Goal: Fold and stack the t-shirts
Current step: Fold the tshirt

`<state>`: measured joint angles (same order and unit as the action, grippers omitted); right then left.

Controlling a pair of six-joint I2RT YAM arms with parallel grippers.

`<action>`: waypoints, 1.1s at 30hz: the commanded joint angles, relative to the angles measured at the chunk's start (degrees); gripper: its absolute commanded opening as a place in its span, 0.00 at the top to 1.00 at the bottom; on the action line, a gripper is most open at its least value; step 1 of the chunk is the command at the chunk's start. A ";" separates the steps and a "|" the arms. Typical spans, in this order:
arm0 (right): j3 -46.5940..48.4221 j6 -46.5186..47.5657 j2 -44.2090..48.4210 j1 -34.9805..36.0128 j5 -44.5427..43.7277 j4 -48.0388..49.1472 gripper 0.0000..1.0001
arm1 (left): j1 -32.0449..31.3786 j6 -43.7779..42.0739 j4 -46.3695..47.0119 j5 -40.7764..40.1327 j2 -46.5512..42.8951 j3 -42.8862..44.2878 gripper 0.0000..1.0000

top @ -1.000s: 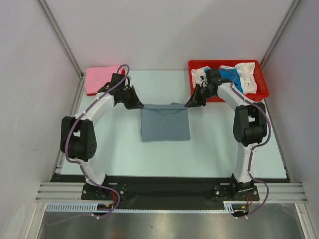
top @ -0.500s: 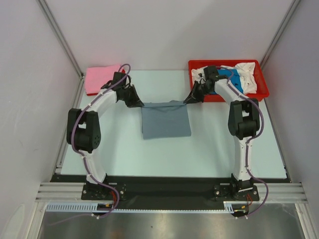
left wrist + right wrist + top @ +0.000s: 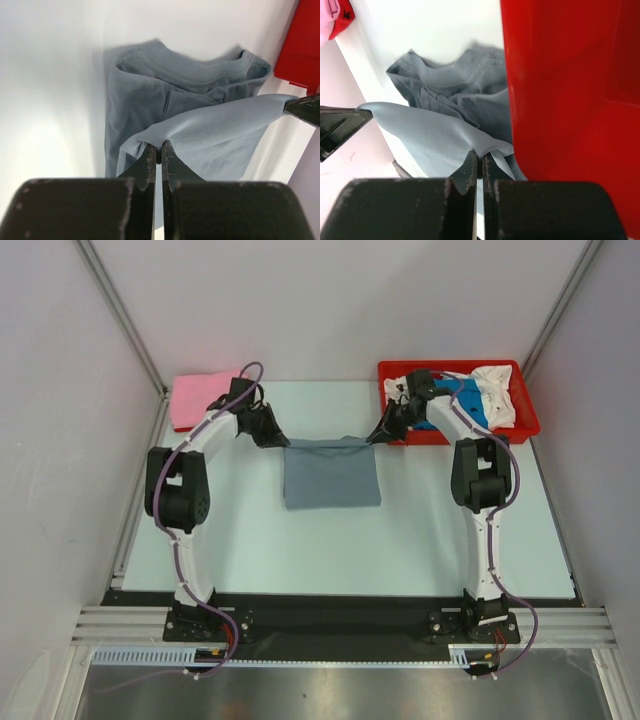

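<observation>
The slate grey t-shirt (image 3: 331,476) lies folded on the table's middle, its far edge lifted and stretched between both grippers. My left gripper (image 3: 283,441) is shut on the shirt's left far corner (image 3: 158,142). My right gripper (image 3: 375,436) is shut on the right far corner (image 3: 482,150), beside the tray. The grey shirt's collar (image 3: 185,70) shows below the lifted edge in the left wrist view, and its crumpled body (image 3: 455,95) in the right wrist view. A pink t-shirt (image 3: 200,398) lies folded at the far left. Bright blue (image 3: 465,398) and white (image 3: 497,390) t-shirts lie in the tray.
The red plastic tray (image 3: 530,425) stands at the far right; its wall (image 3: 570,90) is right next to my right gripper. White enclosure walls (image 3: 330,300) and metal rails surround the table. Pale tabletop (image 3: 330,550) shows in front of the shirt.
Both grippers have carried the grey shirt's far edge farther back. The arms have stretched out and the shirt has slid slightly away from the bases.
</observation>
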<state>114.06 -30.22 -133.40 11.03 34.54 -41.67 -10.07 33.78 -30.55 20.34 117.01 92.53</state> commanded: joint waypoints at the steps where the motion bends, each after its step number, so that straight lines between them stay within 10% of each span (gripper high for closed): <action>1: 3.89 -1.24 -1.59 -0.66 -0.44 2.29 1.00 | 1.63 -1.87 1.98 0.49 1.63 3.79 1.00; 7: 5.82 -3.18 -4.14 -0.48 -2.46 5.98 0.90 | 2.15 -3.10 3.75 1.02 6.98 7.56 0.91; 16: 22.16 3.91 -7.22 -0.22 -9.49 -5.94 0.58 | 2.68 -10.91 -5.13 -7.77 6.57 21.11 0.42; 17: 22.78 5.42 -5.83 -0.04 -10.63 -7.62 0.06 | 2.68 -11.71 -5.31 -7.86 3.87 20.07 0.41; 18: 21.22 6.91 -4.34 0.05 -12.64 -9.55 0.00 | 2.68 -12.42 -5.49 -7.60 2.36 18.75 0.38; 26: -11.37 14.85 20.86 4.08 -16.26 0.34 0.00 | 1.63 -15.15 3.20 4.00 -12.49 -11.55 0.39; 33: -29.15 10.18 25.21 5.58 -10.64 9.41 0.00 | -0.92 -11.11 12.79 8.05 -15.85 -26.61 0.40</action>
<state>88.64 -19.05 -108.86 16.40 22.15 -37.85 -9.43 21.50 -24.53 24.69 102.56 67.94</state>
